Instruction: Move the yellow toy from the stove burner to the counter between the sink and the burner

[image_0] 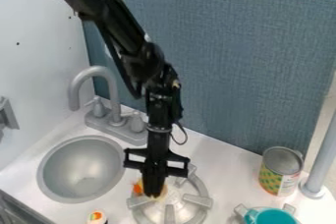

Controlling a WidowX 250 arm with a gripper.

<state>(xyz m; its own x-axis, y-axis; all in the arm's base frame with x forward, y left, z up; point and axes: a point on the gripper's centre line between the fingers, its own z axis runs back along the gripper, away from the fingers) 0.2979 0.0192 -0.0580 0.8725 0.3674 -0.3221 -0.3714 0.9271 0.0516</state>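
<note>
The black gripper [154, 193] hangs straight down over the left part of the silver stove burner [195, 199]. Right at its tip is a small orange and yellow thing [138, 187], partly hidden behind the gripper; whether it is held or just touched I cannot tell. Another small item, white with an orange and green top [97, 216], stands at the bottom edge, left of the burner.
Left of the gripper are a round grey sink [80, 170] and a grey faucet [97, 70]. To the right stand a can [281, 171], a teal pot [271, 216] and a grey pole [322, 156]. A blue-grey panel [230, 66] rises behind.
</note>
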